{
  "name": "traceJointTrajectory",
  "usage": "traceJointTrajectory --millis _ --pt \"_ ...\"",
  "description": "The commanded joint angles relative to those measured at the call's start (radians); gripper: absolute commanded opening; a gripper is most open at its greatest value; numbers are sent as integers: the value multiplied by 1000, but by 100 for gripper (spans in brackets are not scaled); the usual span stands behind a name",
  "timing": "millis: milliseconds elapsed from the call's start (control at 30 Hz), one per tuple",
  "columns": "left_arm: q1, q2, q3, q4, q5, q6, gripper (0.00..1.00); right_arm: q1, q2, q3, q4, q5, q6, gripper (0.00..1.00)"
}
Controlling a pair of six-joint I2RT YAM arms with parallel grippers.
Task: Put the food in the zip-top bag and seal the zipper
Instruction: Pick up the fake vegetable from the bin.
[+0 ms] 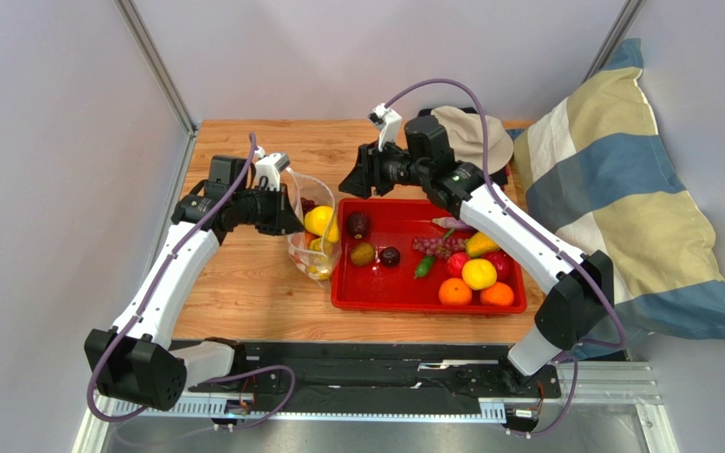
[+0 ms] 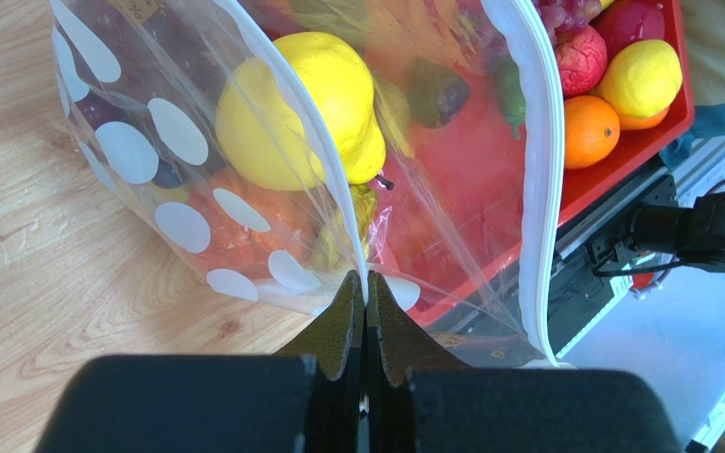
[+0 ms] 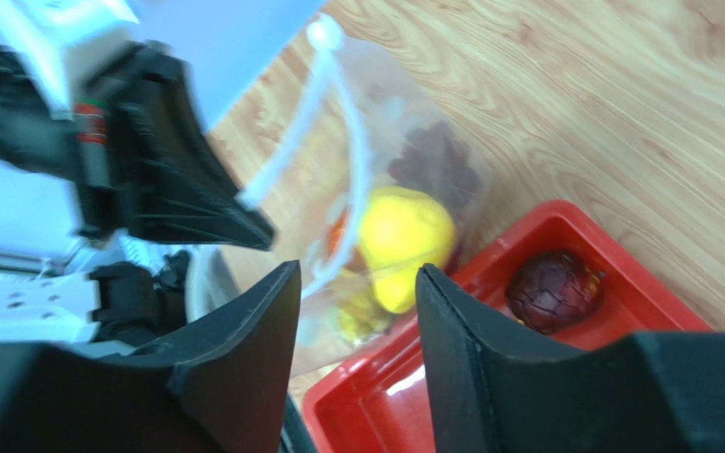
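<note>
The clear dotted zip-top bag stands open left of the red tray. It holds a yellow round fruit, dark grapes and other pieces. My left gripper is shut on the bag's white zipper edge and holds it up. In the left wrist view the yellow fruit shows through the plastic. My right gripper is open and empty, above the tray's far left corner beside the bag's mouth. The right wrist view shows the bag and a dark plum in the tray.
The red tray holds several fruits: oranges, a yellow fruit, grapes, a green pepper, dark plums. A beige cloth lies behind the tray. A striped pillow lies at the right.
</note>
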State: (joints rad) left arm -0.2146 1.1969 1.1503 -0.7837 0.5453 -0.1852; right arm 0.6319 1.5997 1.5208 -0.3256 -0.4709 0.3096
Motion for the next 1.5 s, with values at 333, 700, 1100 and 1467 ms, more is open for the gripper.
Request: traceJointTrajectory --millis 333,700,1100,1467 --pt "3 -13 12 35 7 -30 0 -12 209 -129 19 261 69 66" --pt "3 -13 -11 34 -10 -33 0 22 367 -76 31 405 144 71" --pt "3 12 -9 37 -4 -30 0 55 391 -91 63 520 270 75" --pt "3 4 -4 23 4 -16 0 34 293 -145 51 497 220 37"
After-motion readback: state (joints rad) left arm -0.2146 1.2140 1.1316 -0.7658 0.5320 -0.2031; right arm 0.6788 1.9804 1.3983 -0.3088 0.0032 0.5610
